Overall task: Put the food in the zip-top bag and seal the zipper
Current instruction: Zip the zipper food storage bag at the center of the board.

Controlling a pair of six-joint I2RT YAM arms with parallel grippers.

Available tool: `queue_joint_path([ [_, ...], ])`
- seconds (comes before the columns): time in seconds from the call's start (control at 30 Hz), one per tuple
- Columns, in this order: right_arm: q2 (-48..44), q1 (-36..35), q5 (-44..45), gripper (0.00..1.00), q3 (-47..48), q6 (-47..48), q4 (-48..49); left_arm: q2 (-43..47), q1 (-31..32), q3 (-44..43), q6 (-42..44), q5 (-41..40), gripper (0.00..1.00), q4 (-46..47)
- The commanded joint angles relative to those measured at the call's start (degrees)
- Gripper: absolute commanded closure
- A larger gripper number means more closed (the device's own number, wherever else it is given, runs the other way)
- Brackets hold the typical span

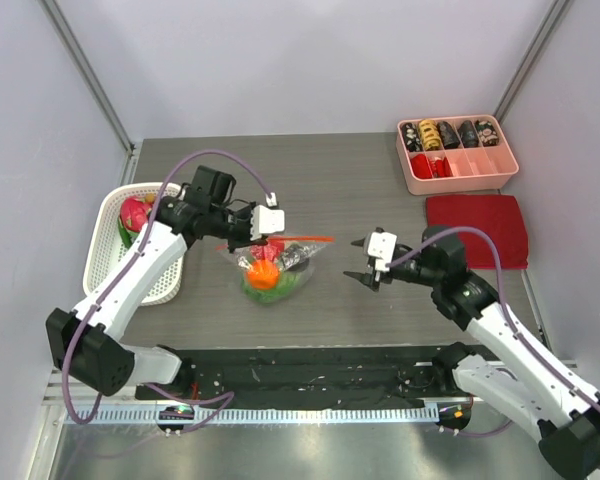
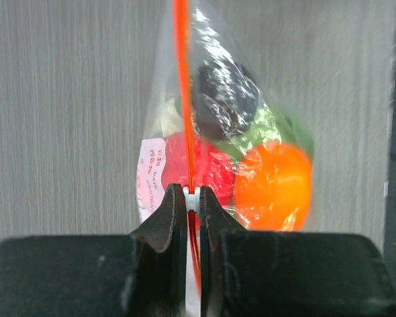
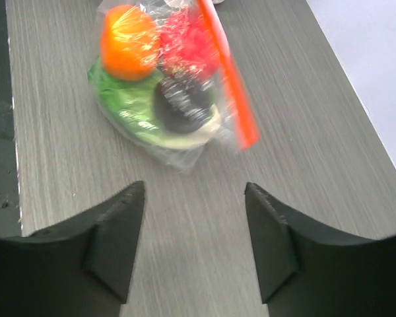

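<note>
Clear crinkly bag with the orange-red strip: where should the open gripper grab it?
Pinch the free end of its thin orange-red zipper strip with the right gripper, from that side. It sticks out flat, clear of the bulging food; the left gripper pinches the other end.

- You have one zip-top bag (image 1: 298, 256), holding one orange fruit (image 3: 127, 34), one red fruit (image 3: 188, 43), one lettuce head (image 3: 119, 99) and one dark lump (image 3: 181, 102).
- You have one white basket (image 1: 98, 262) with one dragon fruit (image 1: 133, 212).
- You have one pink tray (image 1: 477, 163) and one red cloth (image 1: 477, 230).
</note>
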State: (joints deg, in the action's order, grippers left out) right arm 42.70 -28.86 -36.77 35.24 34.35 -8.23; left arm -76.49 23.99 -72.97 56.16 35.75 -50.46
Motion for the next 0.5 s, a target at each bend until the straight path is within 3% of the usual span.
queue_joint_path([
  [0.0, 5.4, 0.0, -1.8, 0.31, 9.1, -1.9, 4.2, 2.1, 5.0, -4.6, -4.2, 5.2, 1.00, 3.3],
  [0.3, 12.4, -3.8, -5.9, 0.31, 16.1, -4.8, -1.0, -1.2, 13.3, -5.3, -11.5, 1.2, 1.00, 8.8],
  [0.47, 14.1, -10.2, 1.2, 0.31, 15.7, -0.4, -2.8, -1.0, 13.6, -3.9, -13.2, 2.0, 1.00, 11.9],
])
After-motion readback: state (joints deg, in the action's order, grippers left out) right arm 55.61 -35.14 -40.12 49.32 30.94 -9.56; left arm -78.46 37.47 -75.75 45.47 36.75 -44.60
